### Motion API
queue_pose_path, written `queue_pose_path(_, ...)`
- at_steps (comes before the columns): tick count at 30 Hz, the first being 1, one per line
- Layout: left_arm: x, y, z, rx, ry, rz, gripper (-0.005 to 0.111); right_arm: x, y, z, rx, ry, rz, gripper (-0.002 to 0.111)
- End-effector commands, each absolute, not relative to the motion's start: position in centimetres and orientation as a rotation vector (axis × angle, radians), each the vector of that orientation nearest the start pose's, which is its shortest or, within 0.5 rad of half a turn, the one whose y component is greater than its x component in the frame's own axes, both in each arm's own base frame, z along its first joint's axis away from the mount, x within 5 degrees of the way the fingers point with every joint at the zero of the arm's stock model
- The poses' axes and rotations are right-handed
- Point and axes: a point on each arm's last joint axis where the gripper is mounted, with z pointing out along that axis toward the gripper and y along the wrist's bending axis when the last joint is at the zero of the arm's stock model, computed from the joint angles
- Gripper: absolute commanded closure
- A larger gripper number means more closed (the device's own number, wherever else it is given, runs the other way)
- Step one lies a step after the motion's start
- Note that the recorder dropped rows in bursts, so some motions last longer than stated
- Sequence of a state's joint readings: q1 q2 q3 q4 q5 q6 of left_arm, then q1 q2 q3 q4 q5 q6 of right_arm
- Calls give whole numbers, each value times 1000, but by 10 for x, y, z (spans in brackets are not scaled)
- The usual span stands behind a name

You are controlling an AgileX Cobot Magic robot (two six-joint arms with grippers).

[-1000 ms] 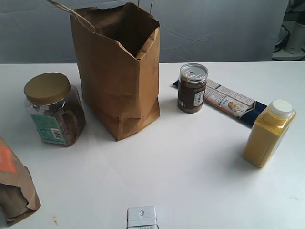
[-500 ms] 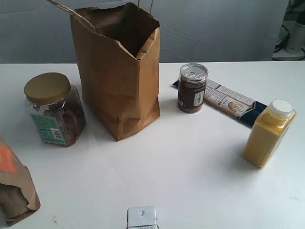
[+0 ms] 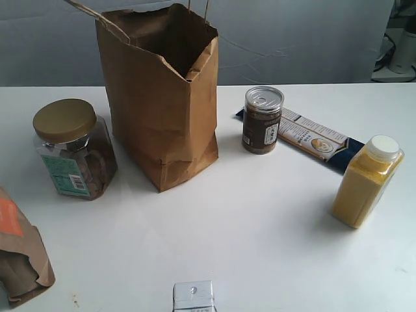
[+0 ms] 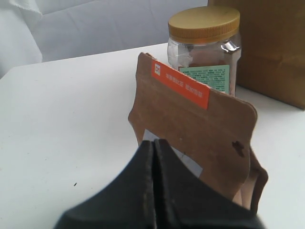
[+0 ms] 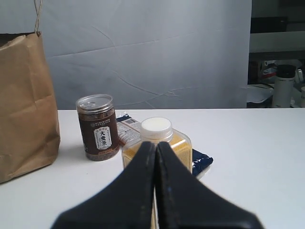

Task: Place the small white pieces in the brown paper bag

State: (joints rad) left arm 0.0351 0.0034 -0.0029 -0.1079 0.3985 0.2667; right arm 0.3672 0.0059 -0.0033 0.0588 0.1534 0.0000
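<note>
On the white table [image 3: 260, 247] the brown paper bag [image 3: 162, 110] stands upright and open-mouthed, between the gold-lidded jar [image 3: 73, 153] and the can [image 3: 262, 120]. The left gripper [image 4: 154, 145], facing the orange-labelled pouch [image 4: 190, 119], and the right gripper [image 5: 156, 147], facing the yellow bottle [image 5: 180, 150], each have 2 fingers pressed together, holding nothing.

Jar [image 3: 73, 151] left of the tall paper bag [image 3: 162, 110], can [image 3: 262, 120] right of it, bottle [image 3: 365, 182] farther right
</note>
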Motion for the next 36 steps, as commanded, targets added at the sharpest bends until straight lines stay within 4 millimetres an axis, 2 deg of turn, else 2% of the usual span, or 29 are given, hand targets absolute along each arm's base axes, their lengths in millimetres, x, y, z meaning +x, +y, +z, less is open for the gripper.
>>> queue_pose_path(1, 52, -2, 178, 148, 1868, 88, 107, 52, 21, 201, -251, 1613, 329, 108)
queue_pose_path(9, 52, -2, 178, 148, 1868, 88, 107, 53, 20, 201, -245, 1614, 323, 108)
queue_pose_path(16, 52, -2, 178, 148, 1868, 88, 107, 54, 15, 201, -167, 1620, 249, 108)
queue_pose_path(36, 52, -2, 178, 148, 1868, 88, 107, 54, 15, 201, -166, 1620, 249, 108)
